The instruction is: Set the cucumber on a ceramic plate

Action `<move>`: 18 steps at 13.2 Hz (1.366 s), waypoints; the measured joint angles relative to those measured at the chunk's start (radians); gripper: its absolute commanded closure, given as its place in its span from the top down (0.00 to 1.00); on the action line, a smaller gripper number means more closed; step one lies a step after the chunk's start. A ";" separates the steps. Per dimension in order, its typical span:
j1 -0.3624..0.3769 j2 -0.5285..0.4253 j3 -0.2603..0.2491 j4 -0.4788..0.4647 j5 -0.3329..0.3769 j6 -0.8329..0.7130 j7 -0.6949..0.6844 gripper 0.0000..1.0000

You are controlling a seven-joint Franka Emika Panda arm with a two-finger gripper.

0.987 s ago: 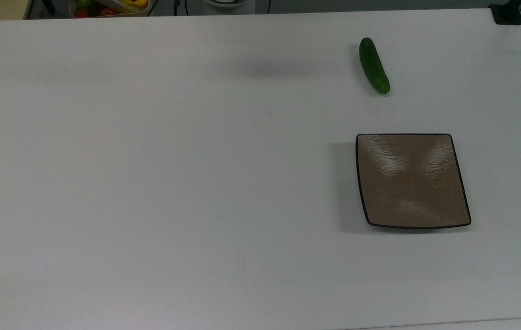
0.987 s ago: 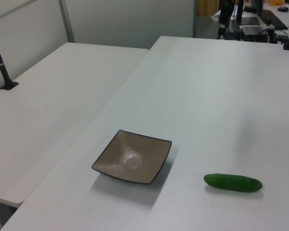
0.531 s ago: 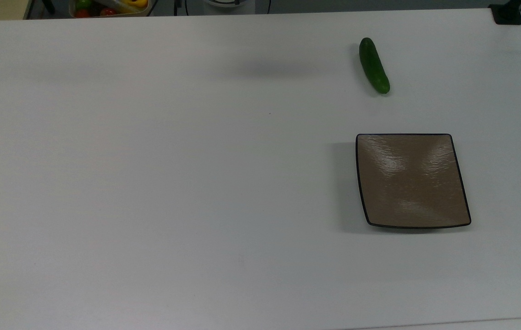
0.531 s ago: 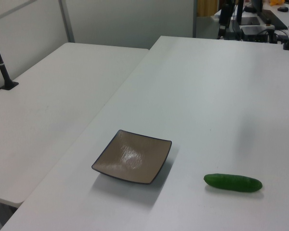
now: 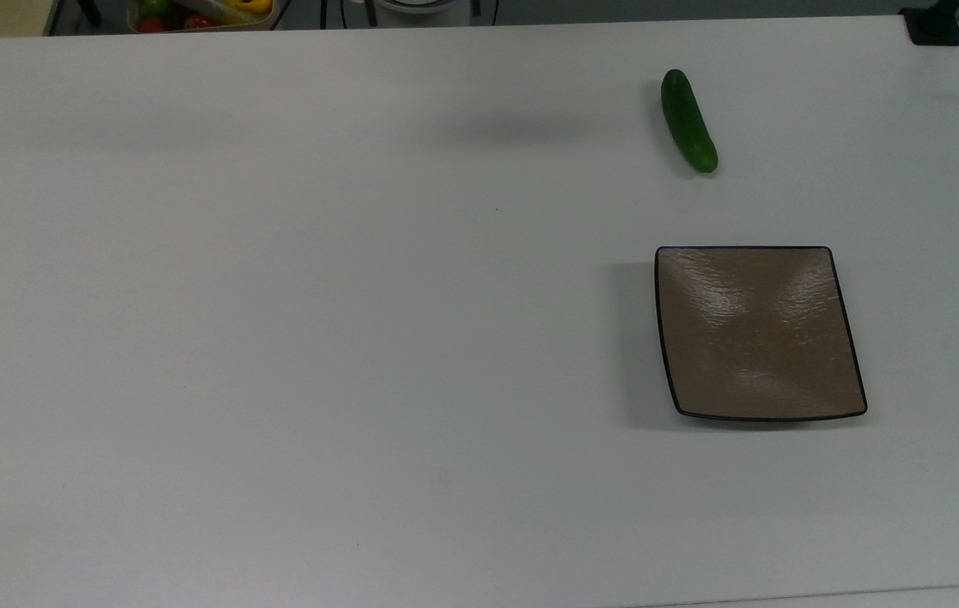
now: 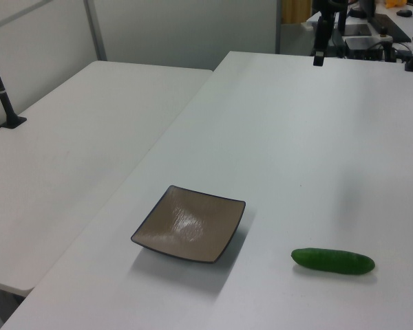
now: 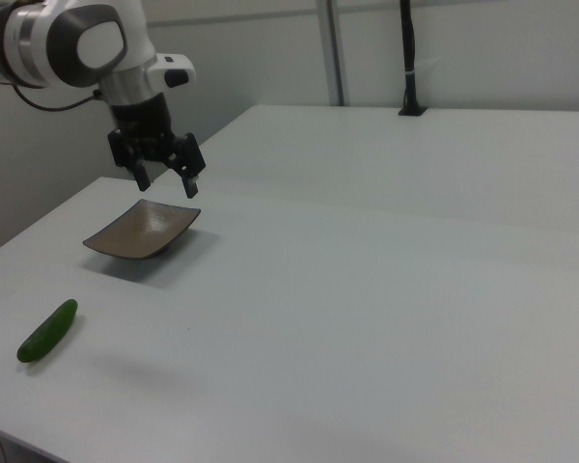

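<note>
A white table (image 5: 277, 338), big and flat. On it, a small dark green cucumber (image 5: 689, 121), lying flat near the far edge in the top view, toward the top view's right. Same cucumber (image 6: 333, 261) low down at the left view's right, and (image 7: 47, 331) low at the right view's left, close to the near edge. Not on the plate. Bare table all around it.

A square brown ceramic plate (image 5: 756, 333) with a thin black rim, shiny and wavy on top. Sits below the cucumber in the top view, well apart from it. In the left view, plate (image 6: 188, 223) to the left of the cucumber. In the right view, plate (image 7: 143, 230) behind the cucumber, farther back on the table. Nothing on the plate.

Up in the air, a white robot arm (image 7: 68, 43) with a black gripper (image 7: 164, 176) pointing down. Fingers spread apart, holding nothing. Hangs above the table, high over it, not touching anything.

A box of red, green and yellow things (image 5: 201, 13) past the table's far edge, at the top view's upper left.
</note>
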 measured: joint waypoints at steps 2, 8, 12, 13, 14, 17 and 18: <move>-0.001 0.000 0.043 0.000 0.003 -0.001 0.000 1.00; 0.002 -0.001 0.268 -0.002 0.036 -0.041 0.118 1.00; 0.011 -0.001 0.351 -0.008 0.089 -0.046 0.206 1.00; 0.017 -0.001 0.373 -0.019 0.100 -0.046 0.229 1.00; 0.037 0.002 0.386 -0.035 0.103 -0.046 0.254 1.00; 0.132 0.037 0.393 -0.086 0.104 -0.043 0.299 1.00; 0.159 0.060 0.394 -0.102 0.104 -0.030 0.313 1.00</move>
